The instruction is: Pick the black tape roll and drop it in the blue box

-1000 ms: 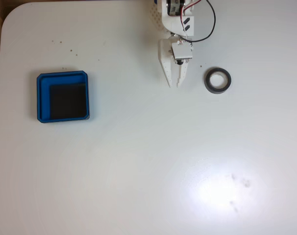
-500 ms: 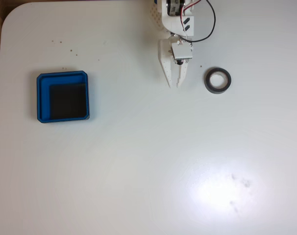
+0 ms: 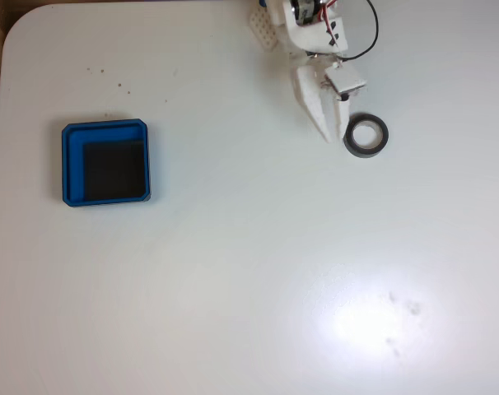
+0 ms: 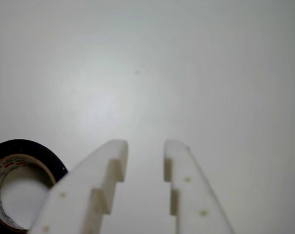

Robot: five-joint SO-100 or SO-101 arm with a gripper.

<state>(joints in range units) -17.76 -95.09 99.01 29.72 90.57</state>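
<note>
The black tape roll (image 3: 366, 136) is a small dark grey ring with a pale inner core and open centre, lying flat on the white table (image 3: 249, 271) near its far edge, right of middle in the fixed view. The white gripper (image 3: 336, 134) hangs just beside it, fingers slightly parted with nothing between them. The blue box (image 3: 105, 163), a shallow tray with a black floor, sits well apart toward the left edge, with bare table between them.

In the wrist view the roll (image 4: 28, 151) lies beside one finger (image 4: 96, 187).

Black tape roll (image 3: 366, 136), blue box (image 3: 106, 163), white tool (image 3: 335, 134).
</note>
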